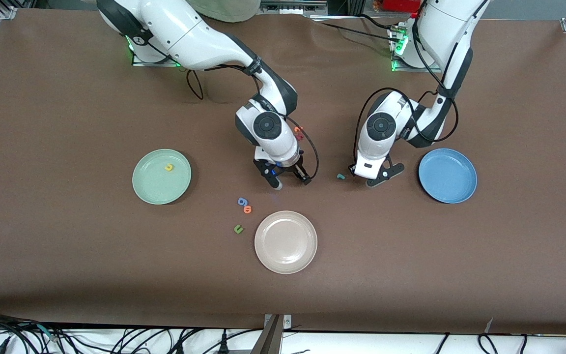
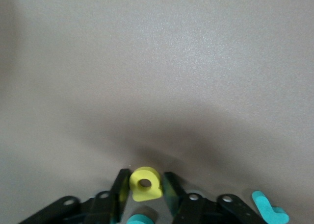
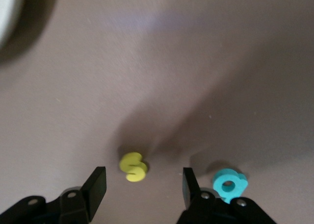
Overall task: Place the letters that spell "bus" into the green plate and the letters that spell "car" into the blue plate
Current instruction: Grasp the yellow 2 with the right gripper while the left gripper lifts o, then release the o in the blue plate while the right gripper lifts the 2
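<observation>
While the left tool (image 2: 144, 189) grips the yellow "a" (image 2: 145, 184), the right tool (image 3: 142, 187) stands open around the yellow "s" (image 3: 133, 166).

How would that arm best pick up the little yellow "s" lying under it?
Judging by its pose, from straight above. The yellow "s" lies flat on the table, too thin for a side approach. The right gripper is open astride it; its fingers should probably pinch the two outer curved edges across the middle, keeping clear of the teal letter beside it.
</observation>
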`<action>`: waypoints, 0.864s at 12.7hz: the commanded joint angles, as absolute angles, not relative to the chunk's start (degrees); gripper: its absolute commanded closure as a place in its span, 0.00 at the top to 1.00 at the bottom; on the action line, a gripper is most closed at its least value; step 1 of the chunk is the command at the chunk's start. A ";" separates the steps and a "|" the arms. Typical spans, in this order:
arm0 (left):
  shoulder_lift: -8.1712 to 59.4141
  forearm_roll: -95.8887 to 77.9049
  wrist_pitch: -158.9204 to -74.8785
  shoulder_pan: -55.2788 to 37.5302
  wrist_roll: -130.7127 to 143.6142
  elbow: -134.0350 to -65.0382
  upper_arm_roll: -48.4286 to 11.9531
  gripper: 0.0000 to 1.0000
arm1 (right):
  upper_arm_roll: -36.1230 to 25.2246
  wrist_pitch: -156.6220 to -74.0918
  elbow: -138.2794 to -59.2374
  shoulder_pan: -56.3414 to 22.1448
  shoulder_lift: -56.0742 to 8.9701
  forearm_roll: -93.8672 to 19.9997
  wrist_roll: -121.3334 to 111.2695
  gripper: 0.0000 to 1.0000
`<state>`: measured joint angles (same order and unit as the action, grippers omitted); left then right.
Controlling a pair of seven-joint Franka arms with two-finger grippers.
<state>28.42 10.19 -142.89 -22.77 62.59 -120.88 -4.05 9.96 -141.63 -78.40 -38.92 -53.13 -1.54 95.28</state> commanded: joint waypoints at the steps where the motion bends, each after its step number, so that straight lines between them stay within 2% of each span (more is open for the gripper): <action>1: 29.88 12.48 -142.91 -22.94 62.93 -120.41 -3.43 0.20 | 8.26 -141.68 -76.12 -40.96 -55.10 0.00 96.59 0.68; 3: 29.53 12.39 -142.91 -22.50 59.17 -120.41 -3.25 0.09 | 8.17 -141.77 -76.11 -41.04 -55.28 0.26 96.50 0.65; 11: 20.49 11.51 -136.06 -9.16 25.62 -120.41 -3.16 0.10 | 8.00 -144.40 -75.85 -41.31 -56.42 3.08 95.98 0.64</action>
<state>23.51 10.42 -138.37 -11.90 32.16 -119.66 -2.69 8.73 -142.36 -78.17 -40.78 -53.76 1.51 95.38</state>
